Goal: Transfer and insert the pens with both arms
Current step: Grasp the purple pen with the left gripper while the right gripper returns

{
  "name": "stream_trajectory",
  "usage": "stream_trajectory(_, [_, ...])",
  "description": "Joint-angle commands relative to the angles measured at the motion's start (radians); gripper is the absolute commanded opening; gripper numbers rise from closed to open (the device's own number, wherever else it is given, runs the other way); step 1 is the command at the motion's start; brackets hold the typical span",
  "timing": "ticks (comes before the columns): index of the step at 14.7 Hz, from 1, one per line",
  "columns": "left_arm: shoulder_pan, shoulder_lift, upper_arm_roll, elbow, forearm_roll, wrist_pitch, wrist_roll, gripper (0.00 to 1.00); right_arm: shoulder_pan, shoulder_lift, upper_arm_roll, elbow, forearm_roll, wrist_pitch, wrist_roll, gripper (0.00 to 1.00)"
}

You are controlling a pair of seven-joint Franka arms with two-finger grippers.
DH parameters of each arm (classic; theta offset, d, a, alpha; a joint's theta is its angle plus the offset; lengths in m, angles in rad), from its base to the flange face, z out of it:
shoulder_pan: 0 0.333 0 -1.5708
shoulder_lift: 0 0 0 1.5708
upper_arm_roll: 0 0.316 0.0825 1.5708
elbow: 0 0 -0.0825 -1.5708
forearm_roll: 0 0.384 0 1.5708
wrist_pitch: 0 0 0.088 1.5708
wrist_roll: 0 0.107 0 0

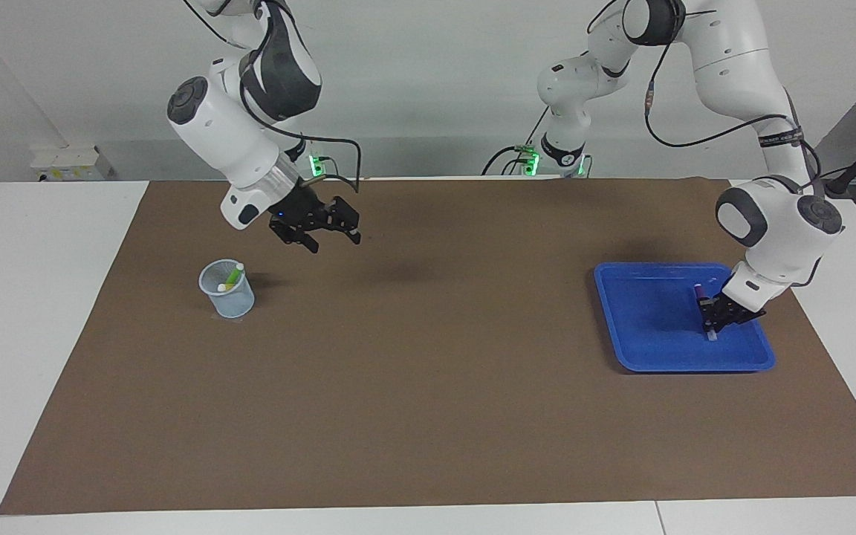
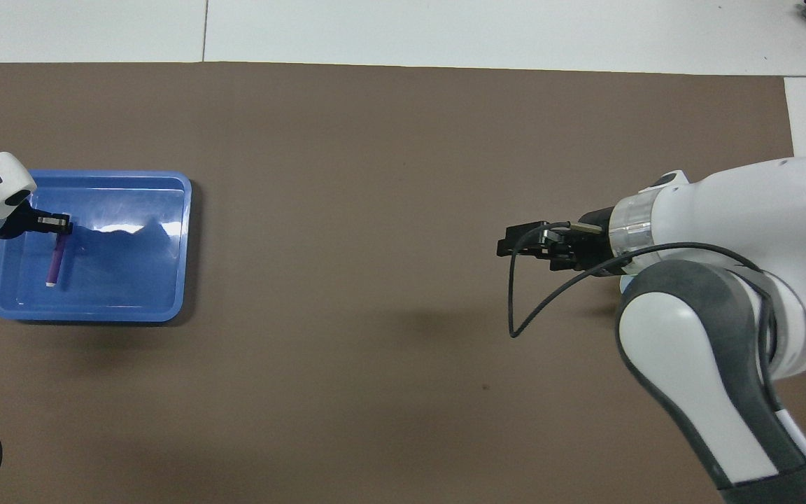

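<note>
Left claw (image 1: 718, 318) pinching slim purple pen (image 2: 55, 262) in glossy blue tray (image 1: 647, 349); right claw (image 1: 331, 238) spread over matte brown mat (image 1: 428, 416)

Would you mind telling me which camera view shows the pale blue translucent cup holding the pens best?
The facing view: the pale blue translucent cup stands unobstructed on the brown mat, with the green pen and a yellowish pen sticking out. In the overhead view the right arm covers it almost entirely.

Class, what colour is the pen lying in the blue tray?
Purple, with a pale tip; the pen shows best in the overhead view.
</note>
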Motion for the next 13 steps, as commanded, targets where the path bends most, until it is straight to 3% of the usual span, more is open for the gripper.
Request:
stream_trajectory(1, [-0.031,-0.012,0.002,0.075,0.008,-0.143,-0.114,0.0,0.074,0.008,0.001,-0.027,0.131,0.113,0.156,1.0])
stream_trajectory(4, [-0.057,-0.055,0.002,0.11,-0.071,-0.276,-0.291,0.0,0.105,0.013,0.001,-0.049,0.231,0.173,0.198,1.0])
stream_trajectory(13, [-0.04,-0.121,0.002,0.103,-0.504,-0.557,-0.784,0.0,0.138,0.013,0.003,-0.023,0.231,0.107,-0.009,1.0])
